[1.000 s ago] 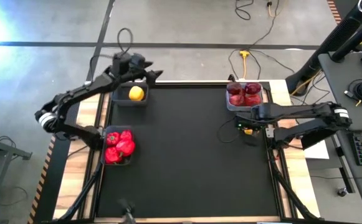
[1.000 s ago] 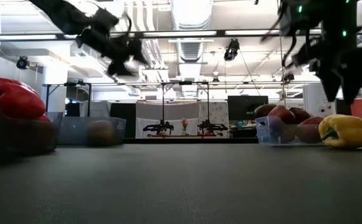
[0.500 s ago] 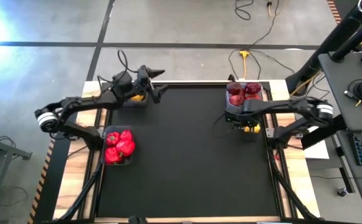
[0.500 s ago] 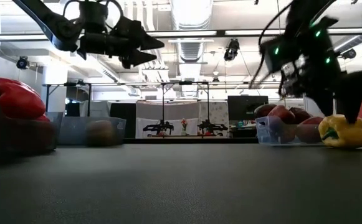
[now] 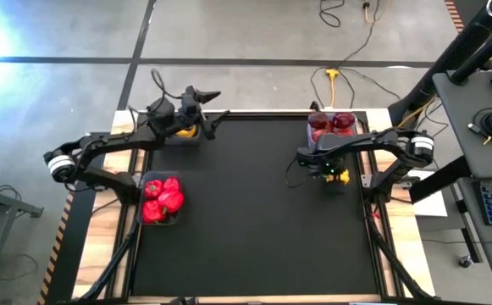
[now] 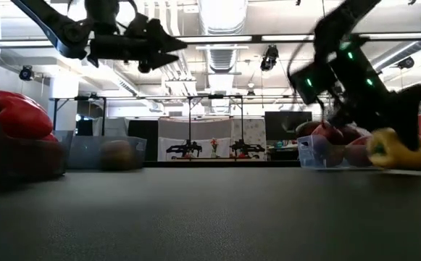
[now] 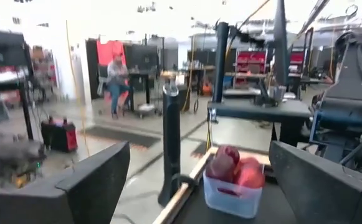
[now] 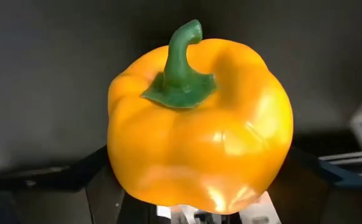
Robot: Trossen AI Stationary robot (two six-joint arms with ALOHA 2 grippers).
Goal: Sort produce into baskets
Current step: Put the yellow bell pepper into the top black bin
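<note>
Yellow pepper (image 8: 199, 124) sits clasped between the right claw (image 5: 334, 173) fingers at the desk's (image 5: 254, 220) two o'clock; left claw (image 5: 210, 108) hangs released at eleven.

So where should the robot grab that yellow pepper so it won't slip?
Probably around the wide middle of the yellow pepper, one finger on each side of its bulging body, coming from above as the right gripper does. The thin green stem curves, so it looks a poor handle.

Grey concrete floor (image 5: 254, 34) lay beyond the table, cables (image 5: 339, 80) trailing across it; ceiling lights (image 6: 224, 14) glared overhead.
</note>
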